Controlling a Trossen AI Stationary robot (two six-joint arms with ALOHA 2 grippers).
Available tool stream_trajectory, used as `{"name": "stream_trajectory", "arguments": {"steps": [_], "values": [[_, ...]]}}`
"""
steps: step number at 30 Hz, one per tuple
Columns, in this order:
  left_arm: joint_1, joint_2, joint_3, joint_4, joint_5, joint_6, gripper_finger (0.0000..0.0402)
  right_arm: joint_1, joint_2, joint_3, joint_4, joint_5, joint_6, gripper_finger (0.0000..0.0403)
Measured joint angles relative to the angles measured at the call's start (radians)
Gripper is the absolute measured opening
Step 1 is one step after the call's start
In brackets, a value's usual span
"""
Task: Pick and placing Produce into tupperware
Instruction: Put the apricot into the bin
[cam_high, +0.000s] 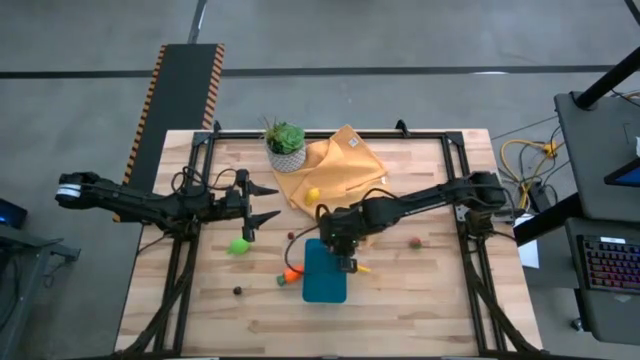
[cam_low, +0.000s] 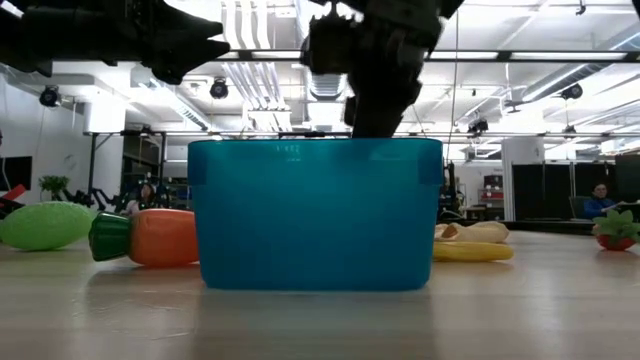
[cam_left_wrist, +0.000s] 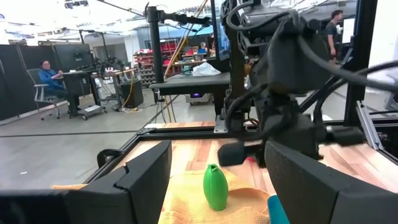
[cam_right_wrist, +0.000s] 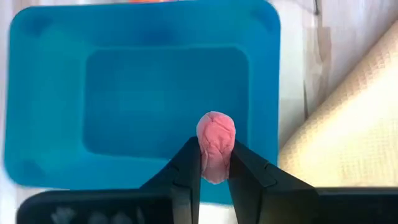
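Right pincer (cam_right_wrist: 214, 163) pinches pink produce (cam_right_wrist: 216, 146), its lower half hidden.

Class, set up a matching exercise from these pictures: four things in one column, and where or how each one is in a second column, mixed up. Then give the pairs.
1. pink toy
2. tupperware
3. lime green toy
4. left gripper

A. open, above the table
B. lying on the table under the left gripper
C. pinched in the right gripper
D. empty, below the right gripper

Pairs: 1-C, 2-D, 3-B, 4-A
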Motion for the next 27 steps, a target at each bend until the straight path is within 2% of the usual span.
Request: {"name": "stream_trajectory", "arguments": {"steps": [4, 13, 27], "values": [[0.0, 0.0, 0.0, 0.0, 0.0, 0.0, 0.0245, -0.004, 0.046, 0.032, -0.012, -0.043, -0.02, 0.0054], [0.0, 0.0, -0.001, 0.002, 0.002, 0.0, 0.0245, -0.007, 0.116, 0.076, -0.068, -0.046, -0.044, 0.0054], [0.0, 0.0, -0.002, 0.001, 0.003, 0.0, 0.0245, -0.01, 0.123, 0.076, -0.068, -0.046, -0.048, 0.0054]]}}
